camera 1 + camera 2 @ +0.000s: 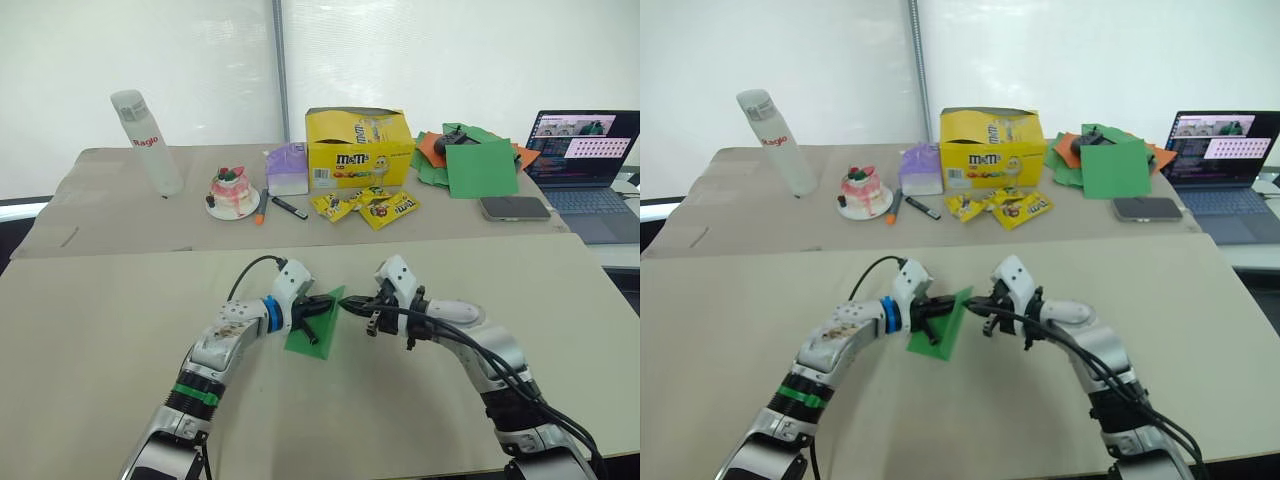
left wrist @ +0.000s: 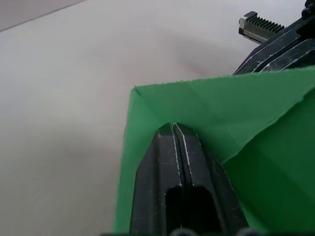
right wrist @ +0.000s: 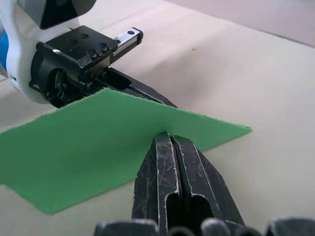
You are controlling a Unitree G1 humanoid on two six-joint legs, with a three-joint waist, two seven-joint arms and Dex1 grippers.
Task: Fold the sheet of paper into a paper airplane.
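The sheet of paper (image 1: 318, 322) rests on the desk (image 1: 100, 330) with a flap raised, touched by shut fingertips from both sides at once. It lies well in front of the yellow M&M's box (image 1: 358, 148), nearer the robot. The left gripper (image 1: 318, 306) has its jaws pressed together at the paper's far-right part, by the raised flap; in its wrist view the 2 fingers (image 2: 179, 162) meet with no gap, right at an inner fold. The right gripper (image 1: 352, 307) does the same from the opposite side, jaws closed tight with nothing between them, its fingertips against the flap's outer face, below the rim.

As for progress, I'd say it is early to middling. The left wrist view shows at least 1 crease running across the paper and a flap turned over along one side, so some folding is done. But from above it reads as a narrow slanted quadrilateral, not a pointed wedge (no proper nose that I can make out). The sharp nose and the wing folds look to be what is left.

Behind and to the right of the M&M's box lies a bigger green square (image 1: 481, 166) on a heap of orange and green papers, untouched by either arm.
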